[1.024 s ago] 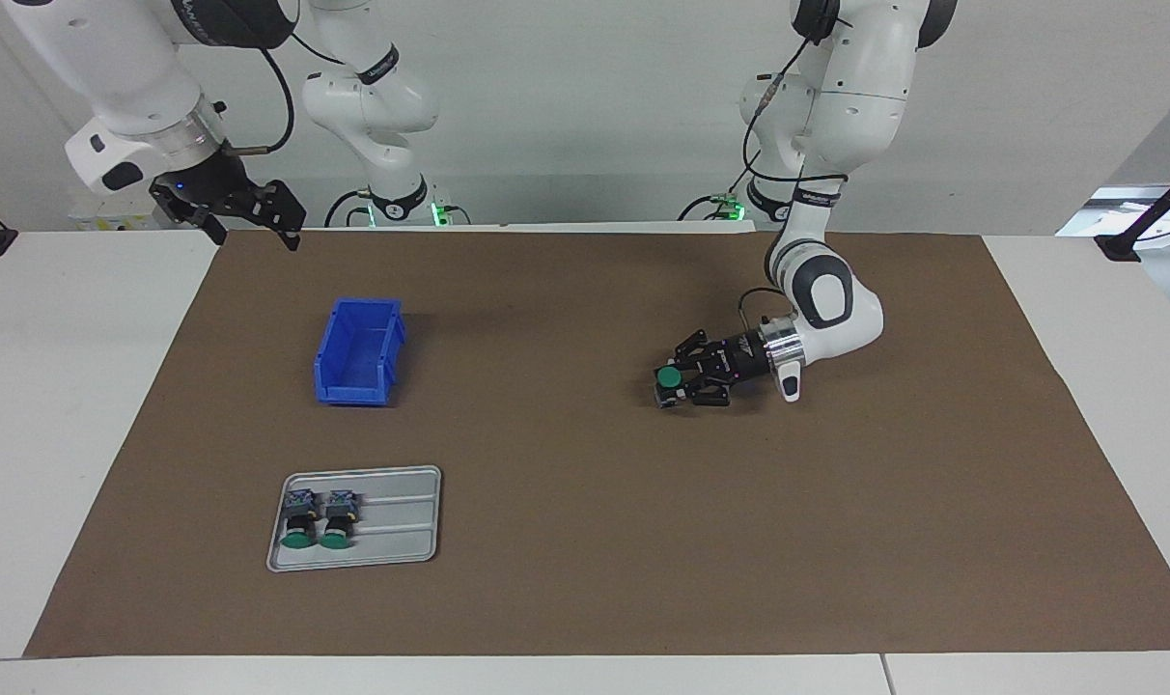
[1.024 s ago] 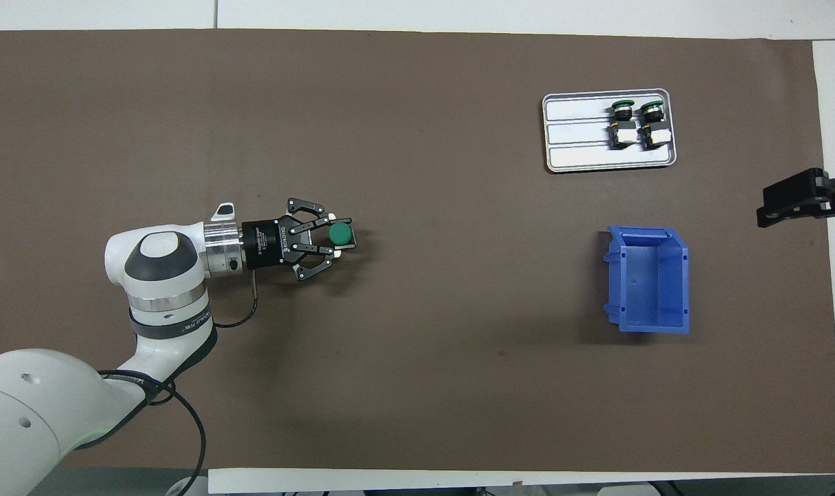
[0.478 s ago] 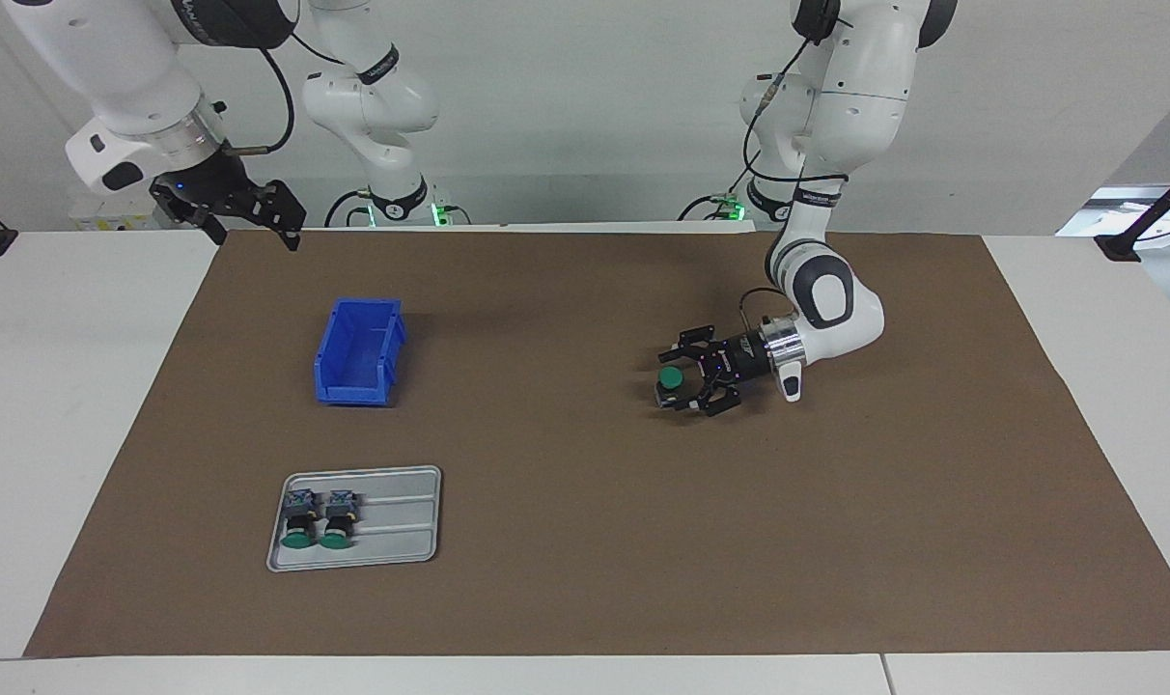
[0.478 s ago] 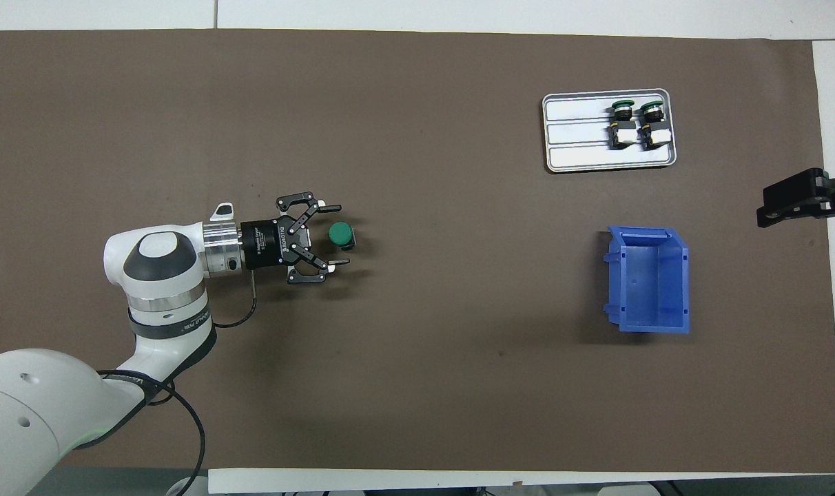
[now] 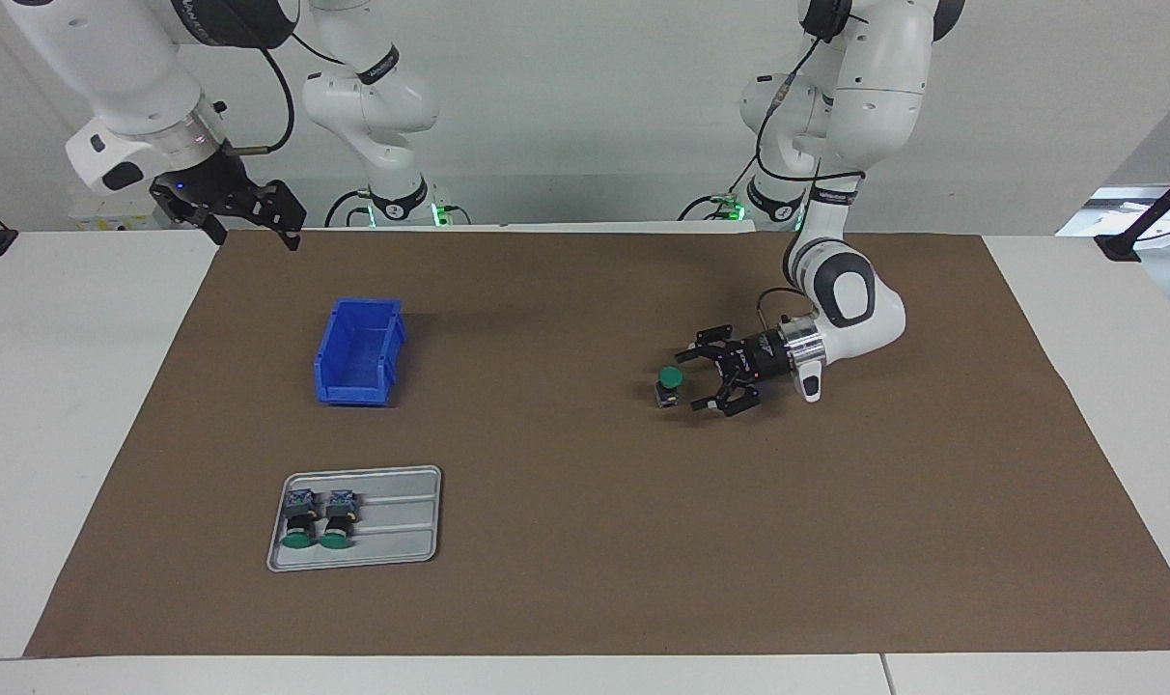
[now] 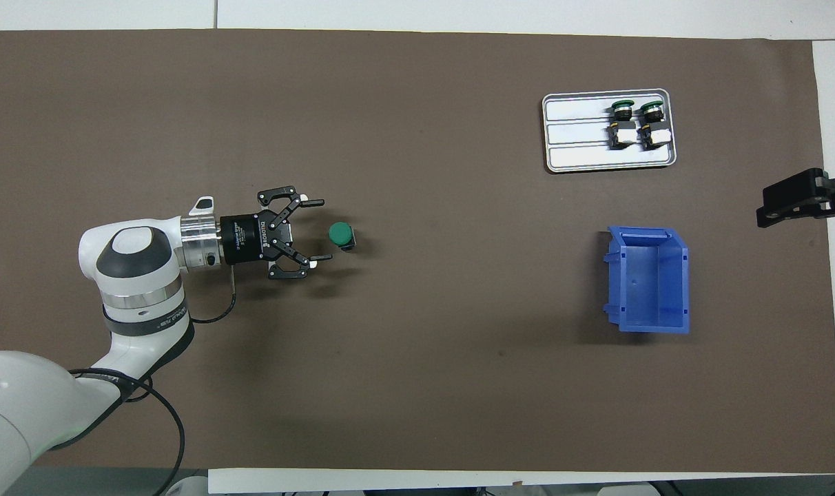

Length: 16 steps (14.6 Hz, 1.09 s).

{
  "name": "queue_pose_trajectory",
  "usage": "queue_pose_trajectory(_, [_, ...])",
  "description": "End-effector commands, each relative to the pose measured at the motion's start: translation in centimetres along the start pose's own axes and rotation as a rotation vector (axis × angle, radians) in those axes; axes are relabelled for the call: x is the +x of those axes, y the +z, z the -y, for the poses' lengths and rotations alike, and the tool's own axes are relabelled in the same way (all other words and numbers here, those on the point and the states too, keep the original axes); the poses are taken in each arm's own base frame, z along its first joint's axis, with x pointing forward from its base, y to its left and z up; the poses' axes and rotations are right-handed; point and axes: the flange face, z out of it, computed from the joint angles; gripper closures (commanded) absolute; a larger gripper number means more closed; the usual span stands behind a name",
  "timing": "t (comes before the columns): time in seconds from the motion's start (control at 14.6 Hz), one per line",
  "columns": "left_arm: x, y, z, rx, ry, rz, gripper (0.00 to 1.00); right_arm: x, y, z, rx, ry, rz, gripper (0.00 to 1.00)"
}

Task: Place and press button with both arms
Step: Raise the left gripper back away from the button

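The left gripper lies low over the brown mat right of centre in the facing view, turned sideways, its fingers spread wide and holding nothing. Its forearm is bent sharply at the wrist, the white elbow joint hanging just above the mat, and the upper arm rises out of the top edge of that view. In the overhead view the arm enters from the lower left corner, where its shoulder is cut off.

The button stands upright on the mat just beside the open fingertips and apart from them, green cap up.

The right gripper waits in the air at the upper left of the facing view, over the edge of the counter; its fingers are set wide open. The overhead view shows only its dark tip at the right edge.

A blue bin sits empty left of centre in the facing view. Below it a grey tray holds two more buttons lying side by side.
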Motion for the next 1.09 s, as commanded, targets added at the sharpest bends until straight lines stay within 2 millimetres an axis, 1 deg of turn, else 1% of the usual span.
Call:
queue_pose_trajectory(0.0, [-1.7, -1.2, 0.4, 0.039, 0.028, -0.025, 0.0, -0.2, 0.1, -0.1, 0.02, -0.021, -0.001, 0.01])
queue_pose_trajectory(0.14, [-2.8, -1.8, -0.3, 0.086, 0.087, -0.076, 0.0, -0.2, 0.1, -0.1, 0.02, -0.021, 0.0, 0.01])
queue_pose_trajectory(0.2, [-3.1, -2.2, -0.4, 0.107, 0.099, -0.098, 0.0, -0.2, 0.1, -0.1, 0.02, -0.022, -0.001, 0.01])
queue_pose_trajectory(0.27, [-3.4, -3.3, -1.1, 0.104, 0.106, -0.113, 0.0, -0.2, 0.1, -0.1, 0.02, -0.022, -0.001, 0.01])
queue_pose_trajectory(0.34, [-4.0, -3.7, -1.5, 0.135, 0.136, -0.145, 0.0, -0.2, 0.1, -0.1, 0.02, -0.022, 0.0, 0.01])
queue_pose_trajectory(0.41, [-4.7, -4.0, -1.8, 0.176, 0.185, -0.185, 0.0, -0.2, 0.1, -0.1, 0.02, -0.022, 0.0, 0.01])
queue_pose_trajectory(0.55, [-6.7, -4.9, -2.5, 0.225, 0.275, -0.254, 0.0, -0.2, 0.1, -0.1, 0.02, -0.022, 0.0, 0.01])
queue_pose_trajectory(0.61, [-7.0, -5.2, -2.6, 0.246, 0.305, -0.284, 0.0, -0.2, 0.1, -0.1, 0.02, -0.022, 0.0, 0.01])
queue_pose_trajectory(0.75, [-8.3, -5.7, -3.6, 0.294, 0.385, -0.354, 0.0, -0.2, 0.1, -0.1, 0.02, -0.021, 0.0, 0.01])
queue_pose_trajectory(0.89, [-10.3, -6.1, -5.0, 0.39, 0.52, -0.476, 0.0, -0.2, 0.1, -0.1, 0.02, -0.022, 0.0, 0.01])
queue_pose_trajectory(1.02, [-11.7, -6.4, -5.5, 0.437, 0.582, -0.532, 0.0, -0.2, 0.1, -0.1, 0.02, -0.021, -0.001, 0.01])
